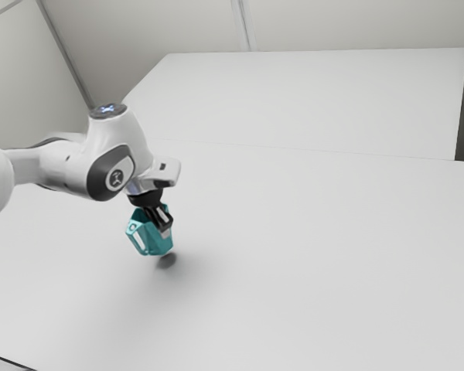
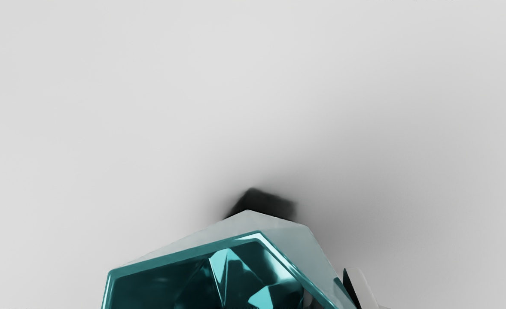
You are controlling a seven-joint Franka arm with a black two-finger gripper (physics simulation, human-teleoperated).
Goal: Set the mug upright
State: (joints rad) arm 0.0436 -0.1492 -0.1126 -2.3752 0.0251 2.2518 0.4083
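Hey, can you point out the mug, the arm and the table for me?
Mug (image 1: 155, 243): exterior view, on its teal side.
Arm (image 1: 117, 133): exterior view, on its white casing.
Table (image 1: 317, 247): exterior view, on its top.

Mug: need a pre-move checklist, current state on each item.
- Gripper at the mug: ok, it overlaps the body in the exterior view.
- Gripper secure on the mug: cannot tell.
- Opening turned to the wrist camera: ok, the inside is visible.
- Mug upright: not ok, it appears to lean in the exterior view.
- Base settled on the table: cannot tell; a dark shadow lies just under the mug, so there may be a small gap. I'd confirm this before any release.
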